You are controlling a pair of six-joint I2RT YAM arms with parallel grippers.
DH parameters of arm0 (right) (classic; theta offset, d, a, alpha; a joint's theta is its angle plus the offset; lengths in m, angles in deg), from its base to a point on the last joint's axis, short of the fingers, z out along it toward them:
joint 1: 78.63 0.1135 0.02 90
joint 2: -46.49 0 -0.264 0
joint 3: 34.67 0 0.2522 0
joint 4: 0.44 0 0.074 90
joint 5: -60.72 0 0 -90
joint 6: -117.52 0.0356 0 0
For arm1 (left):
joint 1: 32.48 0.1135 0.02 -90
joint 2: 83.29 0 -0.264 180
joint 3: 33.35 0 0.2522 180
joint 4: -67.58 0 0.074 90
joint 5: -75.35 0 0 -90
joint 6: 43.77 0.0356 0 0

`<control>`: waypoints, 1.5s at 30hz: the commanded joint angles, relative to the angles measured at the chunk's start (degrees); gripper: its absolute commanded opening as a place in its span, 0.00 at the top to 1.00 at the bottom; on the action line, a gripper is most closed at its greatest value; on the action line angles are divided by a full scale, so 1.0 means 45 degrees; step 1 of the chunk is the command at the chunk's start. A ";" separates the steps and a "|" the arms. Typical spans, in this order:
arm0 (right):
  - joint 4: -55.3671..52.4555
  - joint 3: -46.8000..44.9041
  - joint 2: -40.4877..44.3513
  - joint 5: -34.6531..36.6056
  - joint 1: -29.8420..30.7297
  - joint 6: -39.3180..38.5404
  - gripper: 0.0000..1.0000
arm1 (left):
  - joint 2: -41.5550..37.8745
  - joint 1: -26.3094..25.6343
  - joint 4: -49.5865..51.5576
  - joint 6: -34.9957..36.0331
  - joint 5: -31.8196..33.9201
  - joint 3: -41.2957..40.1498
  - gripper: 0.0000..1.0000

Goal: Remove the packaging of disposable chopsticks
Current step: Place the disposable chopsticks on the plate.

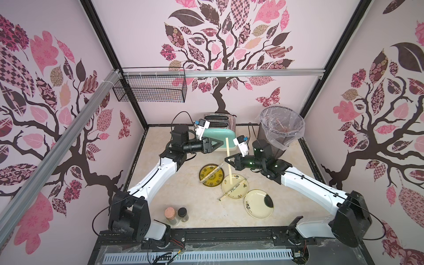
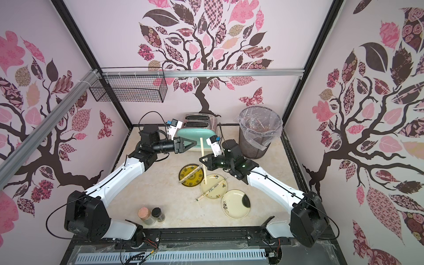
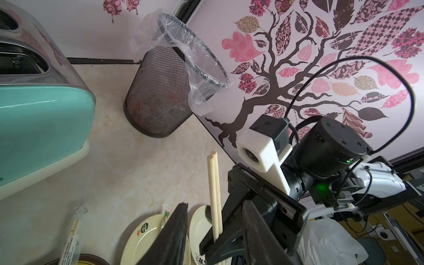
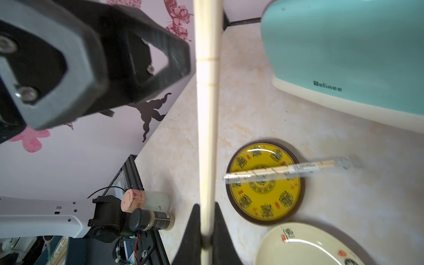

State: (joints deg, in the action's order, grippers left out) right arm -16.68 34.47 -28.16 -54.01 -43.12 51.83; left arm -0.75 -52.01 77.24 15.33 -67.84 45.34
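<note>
Right tool (image 1: 227,160): clenched on the bare chopsticks (image 1: 228,149), gripping them partway along. In the right wrist view, both fingers (image 4: 195,229) press against the pair.
Bare chopsticks: no wrapper on them. They are held steeply tilted above the middle of the bench (image 1: 183,188). The upper end is in front of the toaster (image 1: 214,133); the lower end is over the middle cream plate (image 1: 242,192). Contact with that plate: cannot tell.
Left tool (image 1: 220,142): released. Its fingers (image 3: 176,229) stand parted in the left wrist view, gripping nothing. It hovers in front of the toaster, near the upper end of the bare chopsticks, not touching them.
Wrapped pair A (image 1: 212,172): inside its clear sleeve, lying slantwise across the yellow plate (image 1: 218,182), with one end past the rim toward the back edge.
Wrapped pair B (image 1: 234,189): inside a clear sleeve with green print at one end, lying across the middle cream plate; its near end pokes past the rim toward the front edge.
Third plate (image 1: 254,206): cream with a dark blot.
Plate layout: the three sit just beside one another, in a row running from bench centre toward the front right.
Toaster: teal, at the middle of the back edge.
Bin (image 1: 281,135): black mesh with a clear liner, at the back right corner.
Jars (image 1: 171,215): two, at the front edge, left of centre.
</note>
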 commanded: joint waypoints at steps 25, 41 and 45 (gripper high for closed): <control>-0.6497 -0.5389 0.2922 0.3677 -0.0264 0.3566 1.00 | 0.0079 0.0194 0.0023 0.0023 -0.0114 0.0317 0.60; -0.6273 -0.5675 0.1868 0.3846 -0.0251 0.3310 0.96 | 0.0308 0.0194 -0.0016 -0.0090 -0.0114 0.0318 0.60; -0.6215 -0.5710 0.1864 0.3865 -0.0254 0.3326 0.87 | 0.0329 0.0189 -0.0027 -0.0106 -0.0104 0.0323 0.60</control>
State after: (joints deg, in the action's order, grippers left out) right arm -44.68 8.81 -19.72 -36.87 -44.30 67.13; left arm 0.17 -51.27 77.62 14.72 -67.84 45.36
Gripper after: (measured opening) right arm 0.121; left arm 0.397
